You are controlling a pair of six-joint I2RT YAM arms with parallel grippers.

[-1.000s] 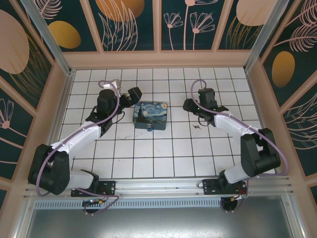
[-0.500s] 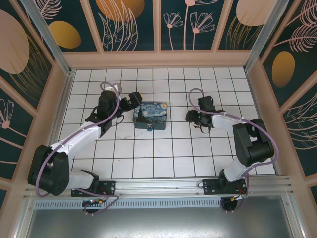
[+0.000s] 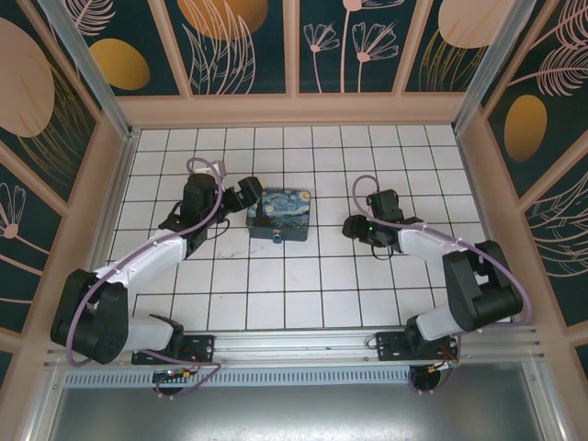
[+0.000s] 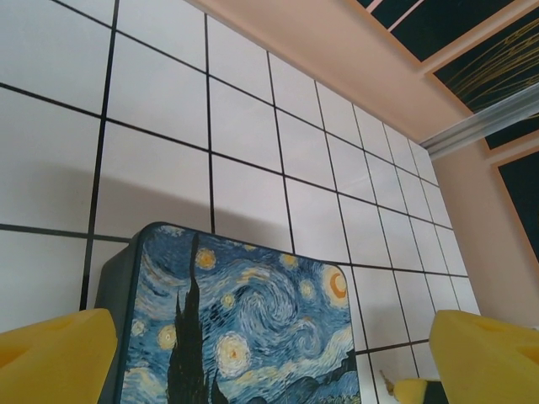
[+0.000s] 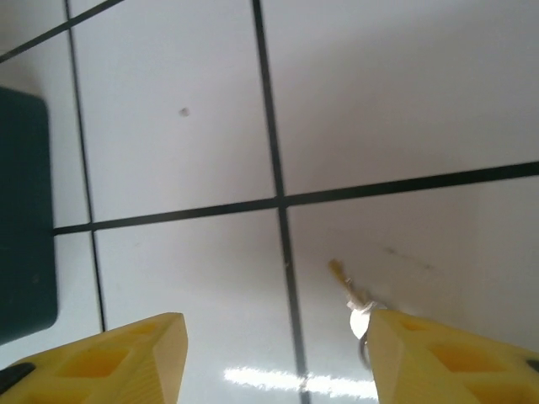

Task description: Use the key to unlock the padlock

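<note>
The right gripper (image 3: 353, 227) has come down and toward the arm bases since a second ago. Then it hung further back, and the key lay in the open on the white tiles, to the right of the Starry Night box (image 3: 280, 214). Now it sits over that spot. Its jaws have drawn a little narrower in that time.

In the right wrist view the right gripper (image 5: 274, 324) is released, with its yellow fingers (image 5: 126, 358) apart and low over the tiled floor (image 5: 379, 93). The key (image 5: 352, 296) lies flat on the tile between them, brass tip pointing away. Its silvery head is right at the inner edge of one finger, but whether they touch cannot be told. It is not gripped.

The left gripper (image 3: 248, 193) has also moved since then, closing in on the box's far left corner. In the left wrist view the left gripper (image 4: 269, 362) is spread wide, one finger (image 4: 55, 358) at either side of the picture and nothing clamped between them. The box (image 4: 244, 328) is below and between them.

The box itself has not moved. Its printed lid is shut, so what it holds cannot be told.

The padlock (image 3: 277, 237) is outside the box, a small bluish speck on the latch at the box's near edge. It is in the same place as a second ago and well apart from the key.
</note>
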